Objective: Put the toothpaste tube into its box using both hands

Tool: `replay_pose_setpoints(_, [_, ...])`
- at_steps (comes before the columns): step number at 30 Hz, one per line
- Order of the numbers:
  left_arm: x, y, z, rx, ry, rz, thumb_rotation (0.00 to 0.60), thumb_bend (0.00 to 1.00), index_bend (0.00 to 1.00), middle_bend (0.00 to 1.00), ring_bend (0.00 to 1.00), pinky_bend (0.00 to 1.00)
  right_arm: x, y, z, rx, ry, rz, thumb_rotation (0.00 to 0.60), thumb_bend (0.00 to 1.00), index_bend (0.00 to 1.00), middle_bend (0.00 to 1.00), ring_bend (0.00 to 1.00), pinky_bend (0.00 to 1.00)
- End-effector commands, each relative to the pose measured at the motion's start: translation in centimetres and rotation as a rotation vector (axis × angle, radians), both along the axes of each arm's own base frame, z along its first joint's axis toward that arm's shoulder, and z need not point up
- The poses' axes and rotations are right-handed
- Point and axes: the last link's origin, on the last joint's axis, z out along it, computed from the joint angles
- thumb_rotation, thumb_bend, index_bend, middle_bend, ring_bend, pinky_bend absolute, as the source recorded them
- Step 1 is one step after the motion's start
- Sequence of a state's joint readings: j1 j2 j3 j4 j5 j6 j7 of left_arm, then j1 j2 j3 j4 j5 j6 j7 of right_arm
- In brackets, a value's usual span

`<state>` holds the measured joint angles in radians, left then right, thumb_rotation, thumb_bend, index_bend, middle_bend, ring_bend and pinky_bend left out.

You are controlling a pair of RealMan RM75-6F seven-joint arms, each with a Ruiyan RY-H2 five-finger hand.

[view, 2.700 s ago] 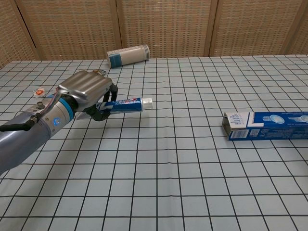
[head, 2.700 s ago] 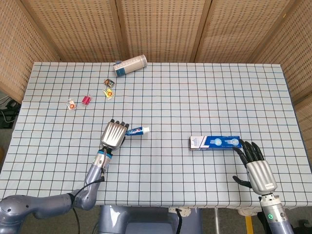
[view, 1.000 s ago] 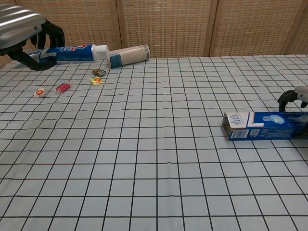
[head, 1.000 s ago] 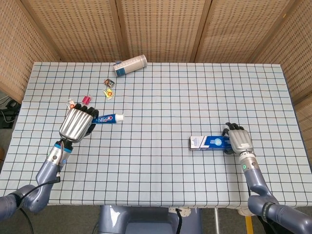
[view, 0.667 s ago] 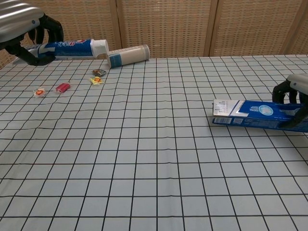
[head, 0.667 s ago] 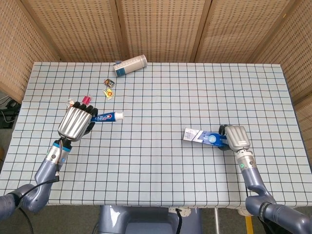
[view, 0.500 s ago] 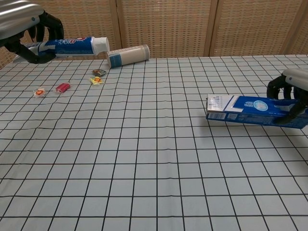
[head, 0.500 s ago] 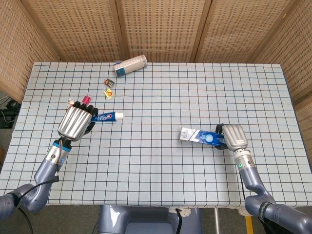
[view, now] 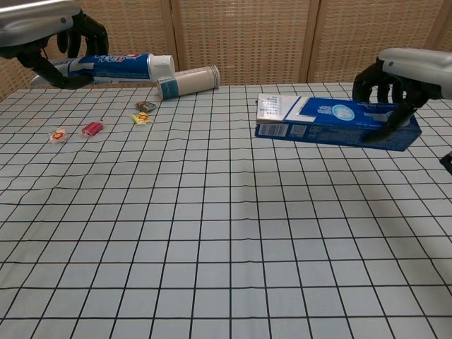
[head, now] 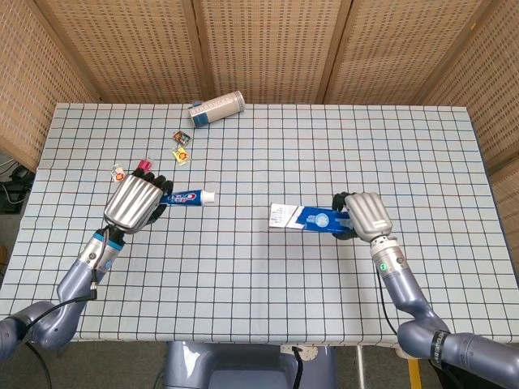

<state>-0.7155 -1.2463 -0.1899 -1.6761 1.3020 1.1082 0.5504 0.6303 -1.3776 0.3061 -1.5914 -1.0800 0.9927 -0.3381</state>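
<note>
left robot hand (head: 135, 201), fingers wrapped round the rear end of the toothpaste tube (head: 186, 196); tube held lifted above the table (head: 324, 146), roughly level, white cap pointing toward the robot's right. in the chest view, same left robot hand (view: 44, 28) at the upper left corner, tube (view: 120, 66) projecting from it with the cap end near the lying canister (view: 188, 80).

right robot hand (head: 365, 215), fingers closed over the far right end of the toothpaste box (head: 306, 218); box raised off the table, long axis roughly level, white flap end facing the tube. in the chest view, right robot hand (view: 404, 74) clamped on the blue box (view: 332, 123), box tilted slightly, its white end nearest the centre of the frame. tube and box well apart, cap and flap end turned toward one another across the middle of the table.

at the far edge of the table, white and blue cylindrical canister (head: 216, 107) lying on its side. near the left side, several small wrapped sweets (head: 181, 147) scattered on the gridded cloth, red and yellow wrappers among them (view: 92, 128). behind the table, woven screen panels (head: 268, 49).
</note>
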Motion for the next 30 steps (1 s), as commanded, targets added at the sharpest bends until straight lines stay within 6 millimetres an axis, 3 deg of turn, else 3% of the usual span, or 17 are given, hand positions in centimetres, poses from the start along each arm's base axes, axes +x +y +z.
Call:
replay_pose_setpoints(1, [1.3, 0.3, 0.6, -0.014, 0.028, -0.021, 0.6, 0.58, 0.84, 0.53, 0.51, 0.44, 2.9, -1.0, 0.9, -0.012, -0.004, 0.029, 0.6, 0.25, 0.76, 0.56, 0.6, 0.68])
replay_pose_setpoints(6, [2.6, 1.0, 1.8, -0.009, 0.055, -0.02, 0.6, 0.58, 0.84, 0.53, 0.51, 0.44, 5.9, -2.2, 2.1, -0.023, -0.008, 0.043, 0.6, 0.25, 0.76, 0.56, 0.6, 0.68])
replay_pose_setpoints(10, [3.3, 1.5, 2.3, -0.011, 0.095, -0.022, 0.6, 0.58, 0.84, 0.53, 0.51, 0.44, 6.7, -2.8, 2.6, -0.02, -0.021, 0.029, 0.6, 0.25, 0.76, 0.56, 0.6, 0.68])
replay_pose_setpoints(30, [6.4, 2.0, 0.3, 0.047, 0.171, -0.066, 0.6, 0.58, 0.84, 0.53, 0.51, 0.44, 5.7, -2.6, 3.6, 0.011, -0.067, -0.039, 0.6, 0.25, 0.76, 0.56, 0.6, 0.68])
